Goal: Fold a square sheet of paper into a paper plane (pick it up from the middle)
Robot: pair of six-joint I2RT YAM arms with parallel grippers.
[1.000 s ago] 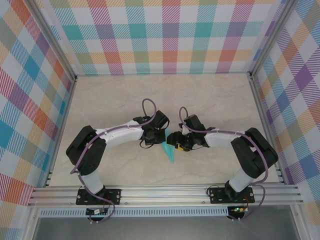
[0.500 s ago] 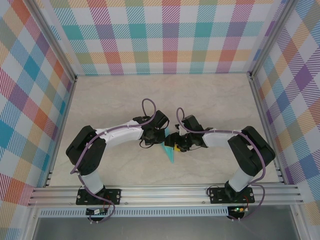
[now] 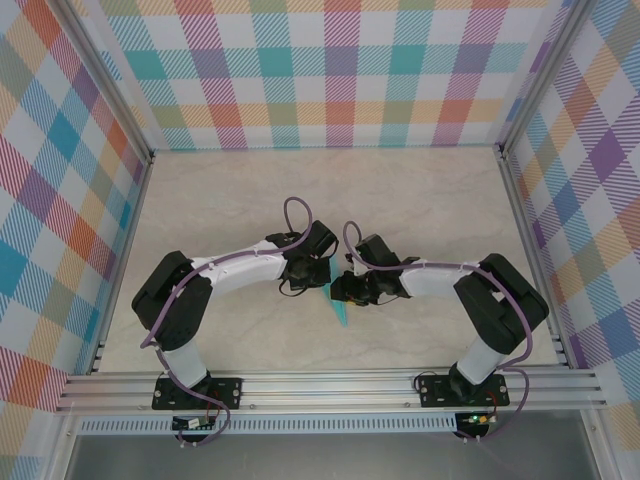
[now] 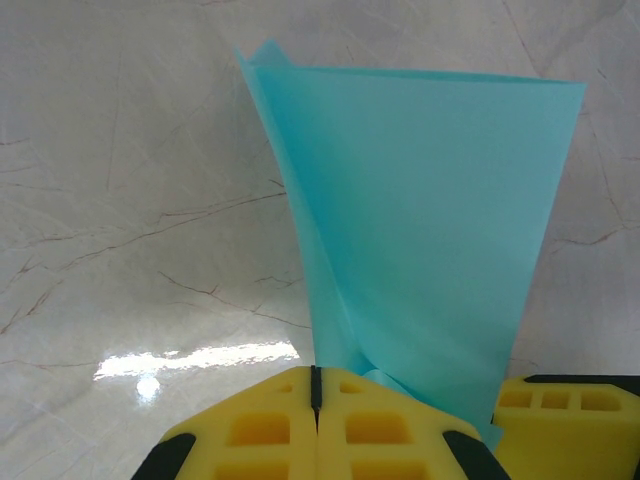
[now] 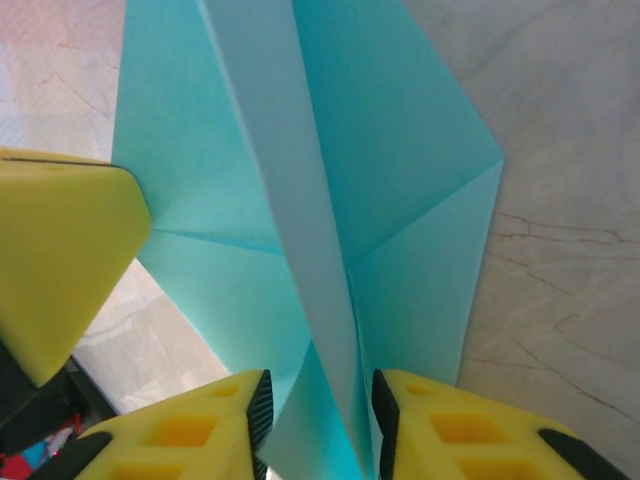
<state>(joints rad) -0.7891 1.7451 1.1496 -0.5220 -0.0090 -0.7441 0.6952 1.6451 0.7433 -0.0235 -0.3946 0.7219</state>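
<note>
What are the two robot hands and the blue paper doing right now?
paper plane: folded and creased, pinched at one end.
left gripper: shut on the paper plane.
right gripper: jaws slightly apart, the plane's centre fold between them.

walls (image 3: 330, 70): pastel plaid | tabletop (image 3: 420, 200): beige marble | front rail (image 3: 330, 385): aluminium
</note>
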